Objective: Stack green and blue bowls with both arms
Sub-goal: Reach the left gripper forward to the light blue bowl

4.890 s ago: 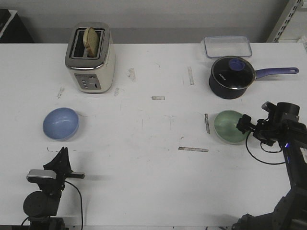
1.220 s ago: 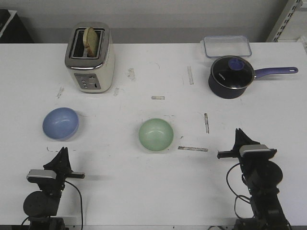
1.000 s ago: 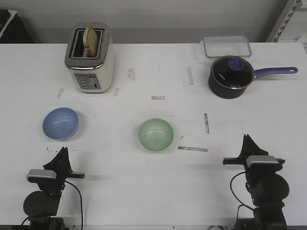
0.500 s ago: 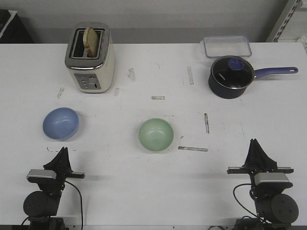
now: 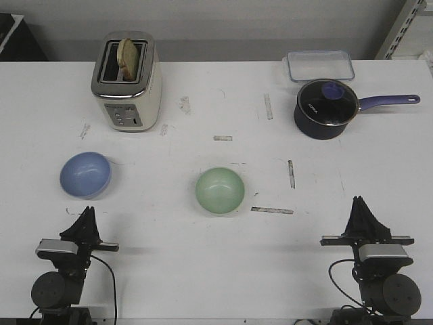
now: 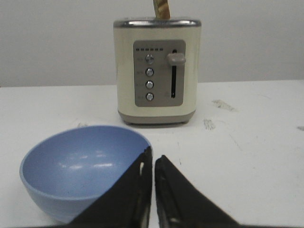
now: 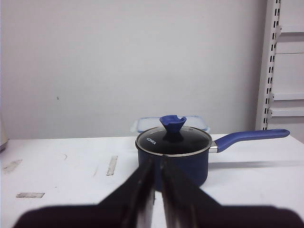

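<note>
The pale green bowl (image 5: 220,190) stands upright near the middle of the table in the front view. At the left rests the light blue bowl (image 5: 85,175), empty and upright, and the left wrist view shows that blue bowl (image 6: 78,166) close ahead. My left gripper (image 5: 86,214) is near the front edge, just in front of the blue bowl, shut with nothing in it; in its wrist view the left gripper (image 6: 153,158) has its tips beside the bowl's rim. My right gripper (image 5: 362,204) is at the front right, far from both bowls, shut and empty. In its own view the right gripper (image 7: 157,161) points toward the pot.
A cream toaster (image 5: 126,81) with a slice of bread stands at the back left. A dark navy pot (image 5: 327,108) with a glass lid and long handle sits at the back right. Behind it lies a clear plastic container (image 5: 321,66). Tape marks dot the table (image 5: 203,257).
The green bowl went from the right to the table's middle and was let go. My right arm pulled back to the front right edge. The left arm barely shifted.
</note>
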Action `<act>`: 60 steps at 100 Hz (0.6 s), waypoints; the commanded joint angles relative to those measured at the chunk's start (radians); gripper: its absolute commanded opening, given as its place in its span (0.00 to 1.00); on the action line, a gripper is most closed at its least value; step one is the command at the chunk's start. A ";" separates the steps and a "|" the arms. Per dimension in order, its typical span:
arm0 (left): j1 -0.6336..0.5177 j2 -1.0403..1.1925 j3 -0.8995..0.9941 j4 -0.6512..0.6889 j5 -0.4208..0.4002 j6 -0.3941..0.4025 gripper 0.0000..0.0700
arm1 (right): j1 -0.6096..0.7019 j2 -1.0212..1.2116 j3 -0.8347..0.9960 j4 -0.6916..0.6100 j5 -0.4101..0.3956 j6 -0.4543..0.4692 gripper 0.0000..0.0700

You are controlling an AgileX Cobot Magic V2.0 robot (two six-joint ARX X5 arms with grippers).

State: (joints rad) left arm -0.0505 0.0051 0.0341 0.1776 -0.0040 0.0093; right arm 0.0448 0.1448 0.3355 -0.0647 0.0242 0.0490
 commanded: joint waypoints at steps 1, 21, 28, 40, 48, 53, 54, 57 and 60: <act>0.000 -0.002 -0.014 0.015 -0.004 -0.003 0.00 | 0.001 -0.002 -0.002 0.011 0.002 0.003 0.02; 0.001 0.016 0.068 -0.050 -0.042 -0.024 0.00 | 0.001 -0.002 -0.002 0.011 0.002 0.003 0.02; 0.001 0.040 0.113 -0.105 -0.077 -0.024 0.00 | 0.001 -0.002 -0.002 0.011 0.002 0.003 0.02; 0.001 0.109 0.187 -0.136 -0.097 -0.018 0.00 | 0.001 -0.002 -0.002 0.011 0.002 0.003 0.02; 0.000 0.172 0.234 -0.137 -0.097 -0.018 0.00 | 0.001 -0.002 -0.002 0.011 0.002 0.003 0.02; 0.000 0.218 0.264 -0.139 -0.097 -0.018 0.00 | 0.001 -0.002 -0.002 0.011 0.002 0.003 0.02; 0.000 0.228 0.271 -0.141 -0.097 -0.018 0.00 | 0.001 -0.002 -0.002 0.011 0.002 0.003 0.02; 0.000 0.257 0.292 -0.152 -0.097 -0.018 0.00 | 0.001 -0.002 -0.002 0.011 0.002 0.003 0.02; 0.000 0.288 0.315 -0.166 -0.097 -0.018 0.00 | 0.001 -0.002 -0.002 0.011 0.002 0.003 0.02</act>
State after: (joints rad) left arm -0.0502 0.2409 0.3031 0.0212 -0.0998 -0.0093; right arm 0.0448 0.1448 0.3355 -0.0647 0.0257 0.0490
